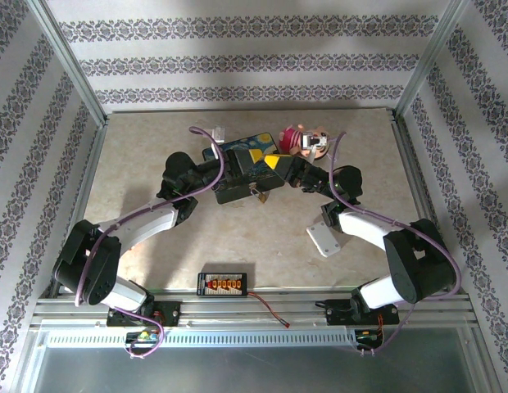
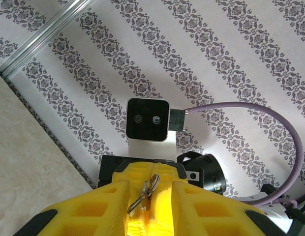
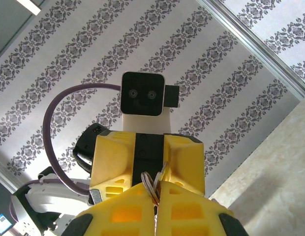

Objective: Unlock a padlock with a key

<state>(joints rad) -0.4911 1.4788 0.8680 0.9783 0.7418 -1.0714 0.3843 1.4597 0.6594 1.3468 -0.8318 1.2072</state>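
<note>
The two arms meet over the middle of the table. The small brass padlock (image 1: 258,195) (image 1: 251,189) hangs at the front of the dark blue box, and my left gripper's yellow fingers (image 2: 101,204) stand a little apart around the key; the lock body is hidden in the left wrist view. Facing the left gripper, my right gripper (image 1: 273,168) is shut on the key. The thin silvery key (image 2: 139,202) with its wire ring (image 2: 153,184) sticks out between the left gripper (image 2: 148,187) fingers. In the right wrist view the key's rings (image 3: 153,183) poke from the shut right gripper (image 3: 156,196).
A pink plush doll (image 1: 306,139) and a dark blue patterned box lie just behind the grippers. A white plastic block (image 1: 325,239) lies near the right arm. A black connector board (image 1: 224,283) with a red-black wire (image 1: 270,309) sits at the near edge.
</note>
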